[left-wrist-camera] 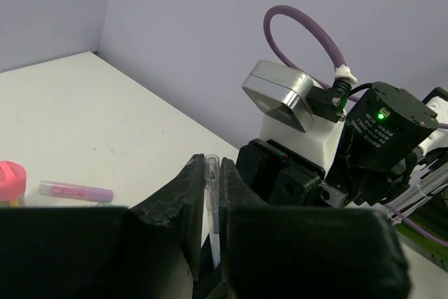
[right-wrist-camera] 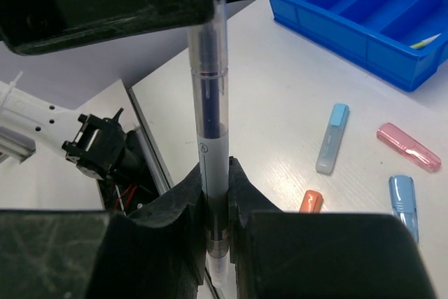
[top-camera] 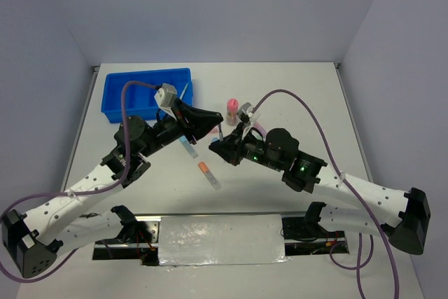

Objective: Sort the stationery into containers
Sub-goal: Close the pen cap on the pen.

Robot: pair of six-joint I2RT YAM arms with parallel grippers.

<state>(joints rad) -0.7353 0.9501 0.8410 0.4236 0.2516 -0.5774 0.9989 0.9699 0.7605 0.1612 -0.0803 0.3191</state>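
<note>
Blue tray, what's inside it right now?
Only one pale yellowish stick shows, lying in one compartment of the blue tray; the other compartments in view look bare. From above, the left arm covers part of the tray, so that part is hidden.

Nose to nose, left gripper [top-camera: 217, 126] and right gripper [top-camera: 216, 145] (mid-table)
</note>
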